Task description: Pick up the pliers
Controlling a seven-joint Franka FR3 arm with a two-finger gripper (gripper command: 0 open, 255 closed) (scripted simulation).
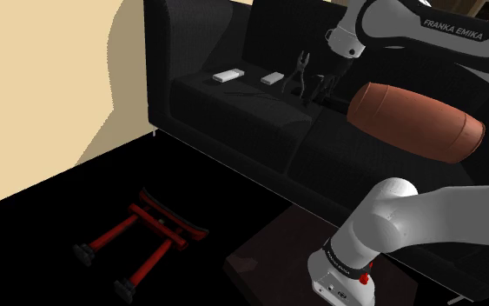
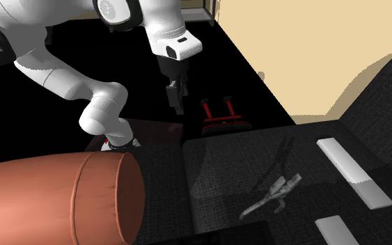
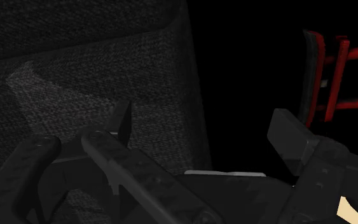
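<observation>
The grey metal pliers (image 2: 271, 195) lie flat on the black sofa seat (image 2: 229, 167), handles spread; in the shoulder view the pliers (image 1: 301, 73) are near the backrest. My black gripper (image 2: 176, 101) hangs above the seat's front edge, well apart from the pliers and closer to the floor side. In the shoulder view the gripper (image 1: 322, 90) appears just right of the pliers. In the wrist view the gripper (image 3: 206, 130) is open with nothing between its fingertips (image 3: 123, 121), and dark sofa fabric (image 3: 107, 57) lies beneath.
A red-brown bolster cushion (image 1: 416, 122) lies on the seat beside the arm. Two flat white objects (image 1: 228, 76) (image 1: 273, 78) rest on the seat past the pliers. A red and black frame (image 1: 155, 230) lies on the dark floor before the sofa.
</observation>
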